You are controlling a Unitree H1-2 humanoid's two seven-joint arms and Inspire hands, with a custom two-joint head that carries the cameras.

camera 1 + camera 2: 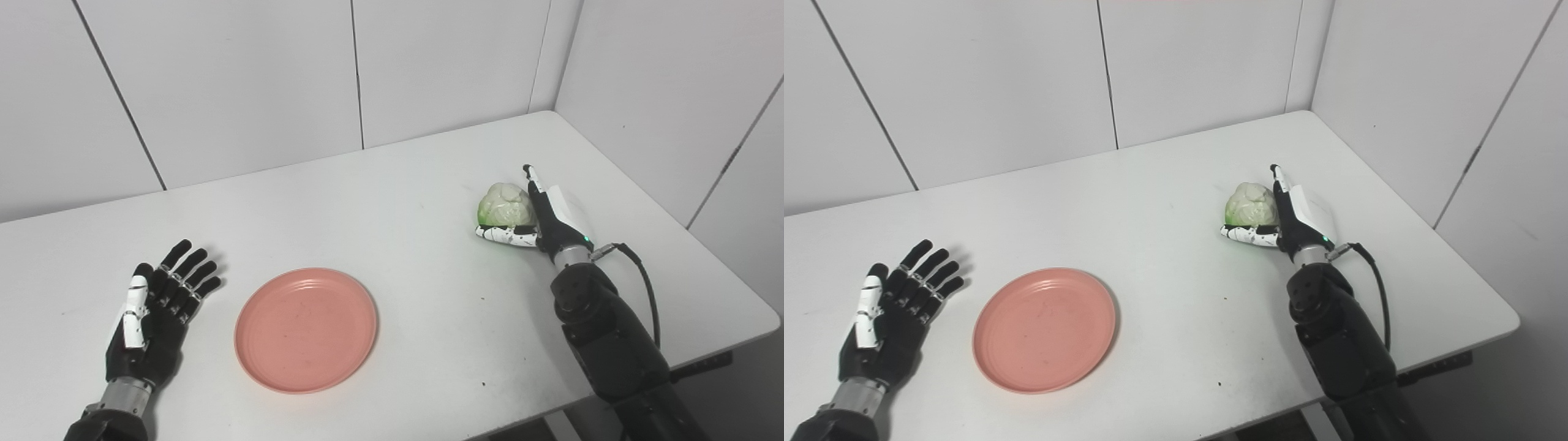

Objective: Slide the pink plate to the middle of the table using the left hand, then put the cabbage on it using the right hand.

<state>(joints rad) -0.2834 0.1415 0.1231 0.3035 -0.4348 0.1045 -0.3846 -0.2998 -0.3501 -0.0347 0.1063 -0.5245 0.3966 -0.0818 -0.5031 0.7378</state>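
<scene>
Meanwhile, on a white table [404, 184] set into a corner of white panelled walls [245, 73], a pink plate [305, 329] lies flat and bare near the front edge, a little left of the middle, with nothing on it. No writing or label can be read on any object in either view.

To the left of the plate and apart from it, the robot's left hand [153, 312] rests with its black fingers [196, 269] spread and pointing away from the camera, holding nothing.

On the right side of the table, well apart from the plate, the pale green and white cabbage [506, 206] sits on the tabletop. The right hand [539, 214] is cupped at it: the white thumb [507, 235] lies along the near side of the cabbage and the fingers stand against its far right side. Whether the hand actually grips the cabbage or only touches it cannot be told. A small green light [586, 238] glows at the wrist, and a black cable [643, 282] loops from it along the forearm.
</scene>
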